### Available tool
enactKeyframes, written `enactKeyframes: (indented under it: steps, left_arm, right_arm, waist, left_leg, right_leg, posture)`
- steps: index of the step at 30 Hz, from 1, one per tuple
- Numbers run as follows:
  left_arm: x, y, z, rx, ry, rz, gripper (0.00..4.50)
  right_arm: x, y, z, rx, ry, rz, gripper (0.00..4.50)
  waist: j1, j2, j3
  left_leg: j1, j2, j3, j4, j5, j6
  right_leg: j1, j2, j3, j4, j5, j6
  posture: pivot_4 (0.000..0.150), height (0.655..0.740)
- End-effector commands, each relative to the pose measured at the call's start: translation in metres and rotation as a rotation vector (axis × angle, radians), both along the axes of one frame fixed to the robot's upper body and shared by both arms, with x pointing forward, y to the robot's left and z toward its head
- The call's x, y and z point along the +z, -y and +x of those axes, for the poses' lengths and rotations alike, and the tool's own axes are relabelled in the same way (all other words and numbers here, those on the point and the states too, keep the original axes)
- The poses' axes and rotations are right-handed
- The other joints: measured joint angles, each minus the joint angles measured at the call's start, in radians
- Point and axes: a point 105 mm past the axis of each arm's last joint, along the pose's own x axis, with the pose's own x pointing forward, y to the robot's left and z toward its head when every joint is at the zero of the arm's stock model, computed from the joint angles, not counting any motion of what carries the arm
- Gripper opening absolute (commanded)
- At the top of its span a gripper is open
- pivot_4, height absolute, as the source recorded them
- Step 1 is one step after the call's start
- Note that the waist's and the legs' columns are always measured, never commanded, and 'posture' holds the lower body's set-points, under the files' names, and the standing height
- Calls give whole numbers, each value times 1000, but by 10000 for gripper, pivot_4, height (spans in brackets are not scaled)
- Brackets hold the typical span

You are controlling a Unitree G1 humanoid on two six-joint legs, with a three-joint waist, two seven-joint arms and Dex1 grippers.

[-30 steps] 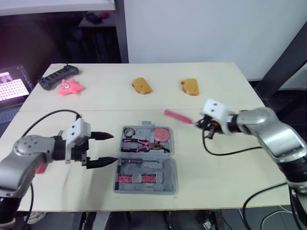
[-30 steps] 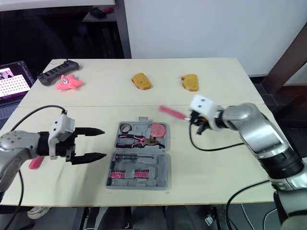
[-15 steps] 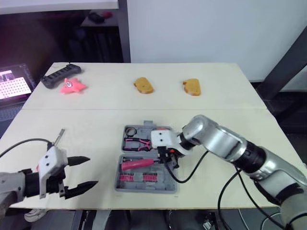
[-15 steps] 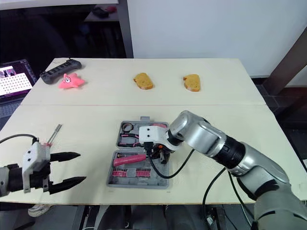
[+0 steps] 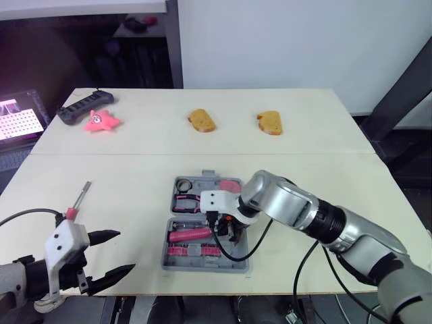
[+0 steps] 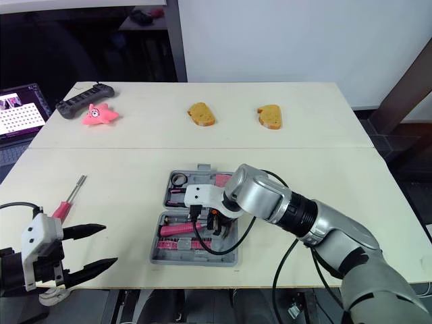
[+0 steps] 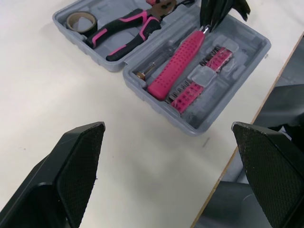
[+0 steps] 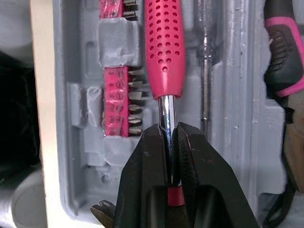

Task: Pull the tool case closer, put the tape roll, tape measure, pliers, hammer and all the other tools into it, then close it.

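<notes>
The grey tool case lies open at the middle of the table. Its far half holds the tape roll, the pink-and-black pliers and a pink tape measure. In the near half, a pink-handled tool rests above rows of pink bits. My right gripper is shut on that tool's chrome shaft, low inside the case. Off the case's left side, a pink-handled screwdriver lies on the table. Near the front left corner, my left gripper is open and holds nothing.
At the back left lie a black power strip and a pink star toy. Two brown bread-like pieces sit at the back middle. A lit screen stands off the table's left side. The front edge is close to the case.
My right gripper carried the pink-handled tool from the air right of the case down into its near half. My left arm pulled back toward the front left corner, uncovering the screwdriver.
</notes>
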Motion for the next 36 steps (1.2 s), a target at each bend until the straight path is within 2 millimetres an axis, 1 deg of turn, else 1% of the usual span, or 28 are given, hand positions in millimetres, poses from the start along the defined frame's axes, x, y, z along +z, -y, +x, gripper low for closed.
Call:
enactKeyframes:
  steps: [1,6,18,20,21,23,24,27,28,31,33,34,36]
  left_arm:
    - [6,1,2,-9,29,6,45000]
    - [6,2,6,-24,27,8,45000]
    - [9,1,14,-65,20,23,45000]
    - [8,2,14,-69,19,21,45000]
    - [8,3,15,-72,19,19,45000]
    - [8,3,15,-74,19,17,45000]
    - [8,4,15,-76,18,16,45000]
    - [9,4,15,-79,17,14,45000]
    - [9,4,15,-79,17,13,45000]
    - [9,3,16,-81,15,13,45000]
    - [8,3,17,-85,12,13,45000]
    - [8,3,17,-87,11,12,45000]
    - [9,3,18,-90,11,12,45000]
  right_arm:
    - [7,-5,0,-29,14,38,927]
    - [4,-7,-3,-65,6,54,927]
    - [0,-7,-4,-70,25,62,927]
    - [1,-7,-4,-72,33,64,9378]
    - [4,-8,-3,-70,43,73,11956]
    - [9,-9,-2,-64,56,87,21196]
    - [17,-9,-3,-51,70,101,26290]
    - [41,-7,-7,-26,74,163,26290]
    - [45,-6,-8,-23,70,173,26290]
    - [63,-8,-9,30,113,283,26290]
    - [72,-14,0,81,253,430,26290]
    - [72,-16,1,107,296,481,26290]
    - [59,-14,-2,131,284,483,26290]
  waist:
    - [0,0,0]
    - [-1,0,0]
    - [-9,0,0]
    - [-10,0,0]
    - [-11,0,0]
    - [-12,0,0]
    - [-12,0,0]
    - [-15,0,0]
    - [-17,0,0]
    - [-23,0,0]
    - [-25,-2,-1]
    - [-25,-2,-1]
    - [-25,-2,-1]
  left_leg:
    - [0,0,0,0,0,0]
    - [0,0,0,0,0,0]
    - [0,0,0,0,0,0]
    - [0,0,0,0,0,0]
    - [0,0,0,0,0,0]
    - [0,0,0,-1,0,0]
    - [0,0,0,-1,0,0]
    - [0,0,0,-1,0,0]
    - [0,0,0,-1,0,0]
    - [0,0,-1,-1,0,0]
    - [0,0,-1,-1,0,0]
    - [0,0,-1,-2,0,0]
    - [0,0,-1,-2,0,0]
  right_leg:
    - [0,0,0,0,0,0]
    - [0,0,0,0,0,0]
    - [0,0,0,0,0,0]
    - [0,0,0,0,0,0]
    - [0,0,0,0,0,0]
    - [0,0,0,0,0,0]
    - [0,0,0,0,0,0]
    - [0,0,0,0,0,0]
    - [0,0,0,0,0,0]
    - [0,0,0,0,0,0]
    - [0,0,-1,-1,0,0]
    - [0,0,-1,-1,0,1]
    - [1,0,-1,-1,0,1]
  posture:
    - [1500,7080]
    - [1500,7080]
    - [1500,7080]
    - [1500,7080]
    - [1500,7080]
    - [1500,7080]
    - [1500,7080]
    - [1500,7080]
    - [1500,7080]
    - [1500,7080]
    - [1500,7080]
    - [1500,7080]
    - [1500,7080]
